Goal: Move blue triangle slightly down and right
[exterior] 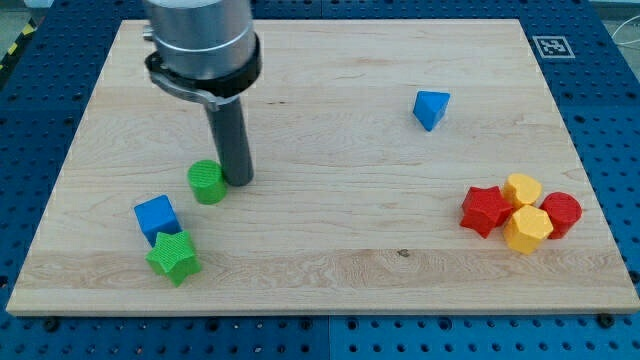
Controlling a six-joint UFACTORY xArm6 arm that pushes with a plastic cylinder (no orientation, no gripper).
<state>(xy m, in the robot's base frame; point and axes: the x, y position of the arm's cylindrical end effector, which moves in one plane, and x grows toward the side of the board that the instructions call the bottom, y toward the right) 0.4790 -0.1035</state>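
Note:
The blue triangle (431, 108) lies alone in the upper right part of the wooden board (330, 150). My tip (238, 181) rests on the board at the left, far to the left of and below the blue triangle. It stands right beside a green cylinder (207, 181), just to that block's right.
A blue cube (157, 217) and a green star (173, 257) touch each other at the lower left. At the lower right sits a cluster: a red star (486, 209), two yellow hexagonal blocks (522, 189) (527, 229) and a red cylinder (561, 213).

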